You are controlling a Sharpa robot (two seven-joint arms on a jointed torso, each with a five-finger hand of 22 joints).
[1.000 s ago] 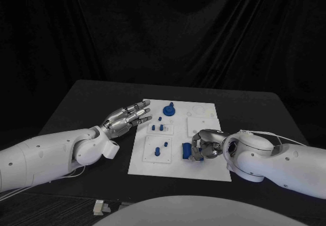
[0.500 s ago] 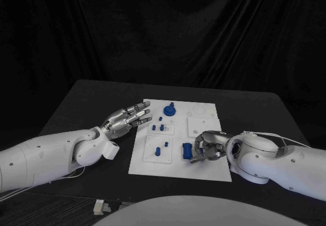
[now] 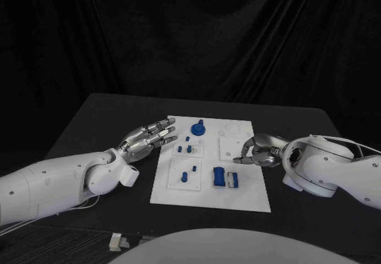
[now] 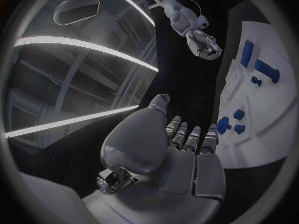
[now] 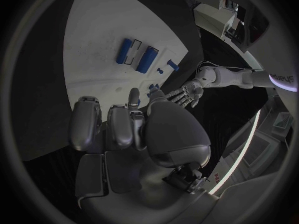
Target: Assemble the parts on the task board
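Hovering above the white flat task board (image 3: 208, 190), the silver right hand (image 3: 260, 154) had its fingers loosely curled and held nothing. Just short of its fingertips lay two small blue block-shaped parts (image 3: 224, 177) side by side on the board. The silver left hand (image 3: 149, 138) sat off the board's edge, fingers spread and empty. Judging by this, one placement looked finished; next would be choosing another part, perhaps the blue knobbed piece (image 3: 197, 128) beyond the fingers.

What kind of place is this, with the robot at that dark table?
Probably a robotics lab or demo booth. A white task board with small blue parts lies on a black table, black curtains hang behind, and two robot hands, left and right, work there.
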